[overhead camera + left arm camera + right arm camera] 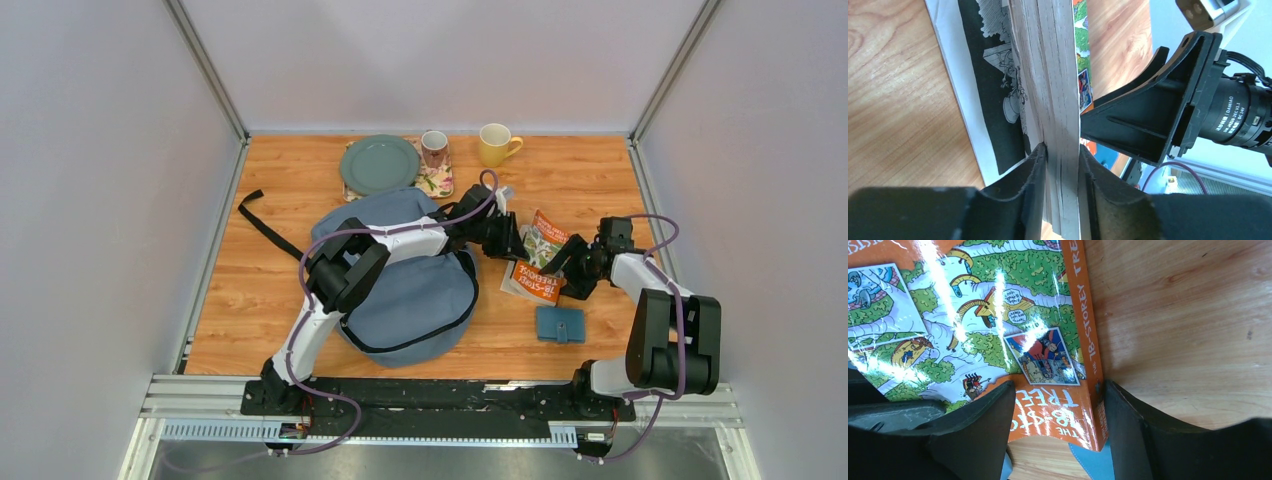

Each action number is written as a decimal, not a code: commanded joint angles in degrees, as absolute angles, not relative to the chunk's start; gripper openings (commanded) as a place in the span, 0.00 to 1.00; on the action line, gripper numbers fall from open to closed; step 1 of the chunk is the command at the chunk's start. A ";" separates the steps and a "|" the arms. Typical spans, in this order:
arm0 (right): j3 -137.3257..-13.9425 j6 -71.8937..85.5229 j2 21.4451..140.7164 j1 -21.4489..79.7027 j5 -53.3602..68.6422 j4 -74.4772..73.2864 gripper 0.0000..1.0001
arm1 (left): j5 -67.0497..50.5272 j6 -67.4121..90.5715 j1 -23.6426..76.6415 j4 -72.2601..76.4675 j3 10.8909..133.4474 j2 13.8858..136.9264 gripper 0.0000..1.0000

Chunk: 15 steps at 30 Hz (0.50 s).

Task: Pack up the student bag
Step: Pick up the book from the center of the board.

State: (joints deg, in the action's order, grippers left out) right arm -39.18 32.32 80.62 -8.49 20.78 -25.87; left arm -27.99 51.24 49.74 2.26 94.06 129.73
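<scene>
There it was, the large soft grey-blue fabric student bag (410, 290), lying flat on the wooden worktop (250, 300) with a black webbing strap (265, 225) trailing off its left side. Whether its mouth stood open, I couldn't tell. Beyond the bag sat a round green plate (379, 163), a small flowered mug (434, 148) and a yellow mug (495, 144).

Just right of the bag, a glossy orange paperback book (540, 265) stood part-open. The left tool (1061, 150) reached across the bag's far end and was pinched narrow on the book's block of pages, one pad (1033, 170) touching paper and the other the front cover, with one illustrated leaf lying flat. Further right of the bag, the right tool (1058, 387) stood wide astride the book's spine corner, one finger over the cover and one beside the spine, clamping nothing that I could see. Right of the bag's near end lay a small blue wallet (560, 323).

By my reading, the step was getting that book up and over to the bag. The pinch held pages and the front cover, but a quick lift still risked flopping pages or a torn leaf. Better to let the right tool steady the spine, raise slowly, and carry low toward the bag.
</scene>
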 commanded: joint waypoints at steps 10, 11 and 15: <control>-40.60 33.67 79.02 -6.33 29.36 -22.75 0.69 | -34.55 51.95 53.26 4.33 94.75 129.20 0.00; -40.95 33.49 78.67 -6.33 28.66 -23.29 0.70 | -33.93 51.07 53.26 3.00 94.92 129.03 0.00; -42.45 32.78 75.42 -6.68 27.25 -25.75 0.74 | -29.19 43.97 53.18 -7.53 96.94 128.50 0.07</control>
State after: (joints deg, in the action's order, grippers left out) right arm -39.05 32.03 79.81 -8.12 21.63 -27.38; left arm -27.03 49.71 49.54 0.49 94.11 129.73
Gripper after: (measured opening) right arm 0.723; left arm 0.043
